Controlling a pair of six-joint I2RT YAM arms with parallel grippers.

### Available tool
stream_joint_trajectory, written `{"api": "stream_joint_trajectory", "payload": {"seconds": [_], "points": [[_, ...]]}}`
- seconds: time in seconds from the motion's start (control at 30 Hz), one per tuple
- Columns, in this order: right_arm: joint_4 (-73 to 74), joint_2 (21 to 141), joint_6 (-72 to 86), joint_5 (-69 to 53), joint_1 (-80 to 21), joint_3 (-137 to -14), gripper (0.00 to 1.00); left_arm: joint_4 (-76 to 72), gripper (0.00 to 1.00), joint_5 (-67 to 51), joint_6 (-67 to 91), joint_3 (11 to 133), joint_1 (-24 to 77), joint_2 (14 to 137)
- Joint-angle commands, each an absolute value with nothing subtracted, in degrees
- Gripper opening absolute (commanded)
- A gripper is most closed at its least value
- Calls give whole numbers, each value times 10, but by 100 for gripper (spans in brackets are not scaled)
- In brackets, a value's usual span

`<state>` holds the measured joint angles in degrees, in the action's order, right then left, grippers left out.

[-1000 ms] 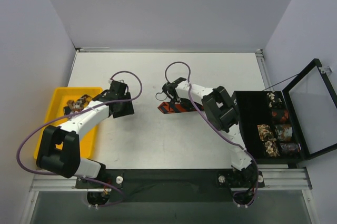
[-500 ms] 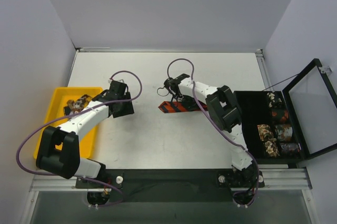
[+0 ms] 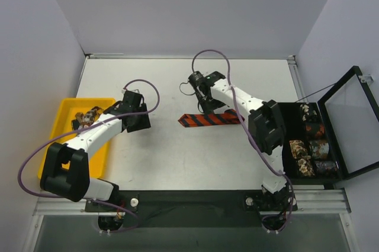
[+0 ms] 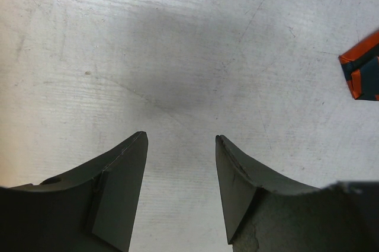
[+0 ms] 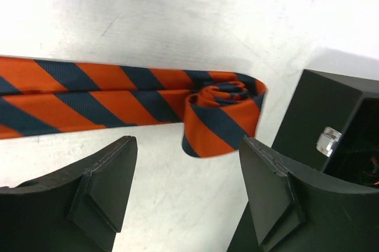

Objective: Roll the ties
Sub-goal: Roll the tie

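An orange and dark-striped tie [image 3: 207, 120] lies flat on the table's middle, its right end wound into a small loose roll [image 5: 222, 118] next to the black box. The flat part [image 5: 89, 95] runs off to the left in the right wrist view. My right gripper [image 3: 208, 104] hovers just behind and above the tie, open and empty, with the roll ahead of its jaws [image 5: 186, 142]. My left gripper [image 3: 140, 122] is open and empty over bare table [image 4: 180, 139], left of the tie. The tie's pointed tip [image 4: 361, 65] shows at the right edge of the left wrist view.
A yellow tray [image 3: 65, 112] at the left holds patterned brown and cream ties [image 3: 89, 114]. A black divided box [image 3: 278, 121] at the right holds several rolled ties [image 3: 308, 148], its glass lid [image 3: 349, 121] open. The box corner [image 5: 331, 121] is close to the roll.
My right gripper has moved from the tie's left end back and to the right, and its arm has swung right, uncovering more of the tie. The left arm has not moved.
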<state>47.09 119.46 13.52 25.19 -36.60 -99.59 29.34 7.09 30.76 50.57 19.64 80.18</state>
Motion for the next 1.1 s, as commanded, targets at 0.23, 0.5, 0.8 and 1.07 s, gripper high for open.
{"api": "stream_joint_trajectory", "payload": {"seconds": [0.23, 0.5, 0.8, 1.07], "points": [[362, 970, 186, 83, -220, -825, 78, 253, 60, 41, 298, 502, 192, 787], [263, 906, 193, -71, -113, -697, 78, 229, 60, -13, 315, 512, 198, 795], [341, 899, -172, -185, -101, -757, 83, 228, 61, -20, 269, 519, 205, 789], [528, 1001, -453, -158, -134, -900, 90, 247, 61, 26, 238, 512, 200, 774]]}}
